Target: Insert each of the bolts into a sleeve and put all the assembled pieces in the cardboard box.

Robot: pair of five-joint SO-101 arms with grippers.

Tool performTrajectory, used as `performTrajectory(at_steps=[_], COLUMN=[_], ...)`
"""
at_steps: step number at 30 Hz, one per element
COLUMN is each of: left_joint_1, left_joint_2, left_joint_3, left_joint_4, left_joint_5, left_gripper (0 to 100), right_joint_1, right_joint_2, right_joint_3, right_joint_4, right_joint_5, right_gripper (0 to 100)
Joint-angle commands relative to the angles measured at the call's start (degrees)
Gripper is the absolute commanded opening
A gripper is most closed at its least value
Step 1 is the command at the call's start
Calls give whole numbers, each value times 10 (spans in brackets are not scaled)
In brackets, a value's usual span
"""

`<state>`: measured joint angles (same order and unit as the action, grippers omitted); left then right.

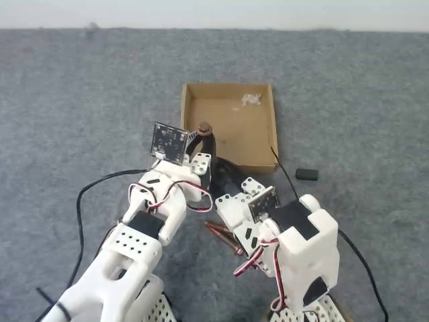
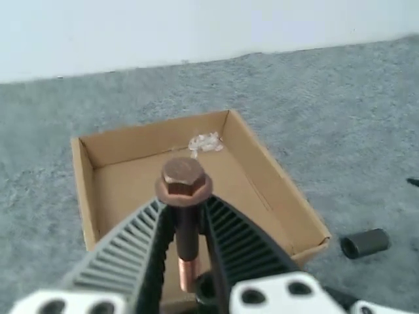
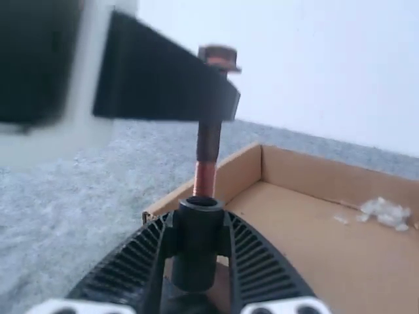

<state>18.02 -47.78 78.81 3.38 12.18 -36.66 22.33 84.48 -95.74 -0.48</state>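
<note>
The left gripper (image 2: 186,226) grips a copper bolt (image 2: 185,186), head up, shank vertical. Directly below, the right gripper (image 3: 196,226) clamps a black sleeve (image 3: 196,258), bore upward, for coaxial insertion. The tip appears just above the bore. Both hang mid-frame, at the lower edge of the cardboard box (image 1: 183,114).

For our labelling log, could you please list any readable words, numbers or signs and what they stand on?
None can be read. The brown cardboard box, the copper-coloured hex bolt and the black cylindrical sleeve show no print; marks on the dark camera board are too small.
</note>
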Motion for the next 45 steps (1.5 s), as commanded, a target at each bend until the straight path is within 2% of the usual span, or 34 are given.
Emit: performTrajectory(at_steps=[1,11,19,45], left_joint_1=[7,5,-10,14], left_joint_2=[-24,-26,-26,-25], left_joint_3=[-8,-10,-22,-25], left_joint_4=[1,-1,1,33], left_joint_5=[-4,-1,20,24], left_gripper=[10,10,10,10], right_joint_1=[7,7,16,27], right_joint_2=[-33,-31,-31,-31], right_joint_3=[-10,-18,-39,-40], right_joint_4=[9,13,72,63], right_joint_5=[8,8,7,7], right_gripper=[6,6,6,6])
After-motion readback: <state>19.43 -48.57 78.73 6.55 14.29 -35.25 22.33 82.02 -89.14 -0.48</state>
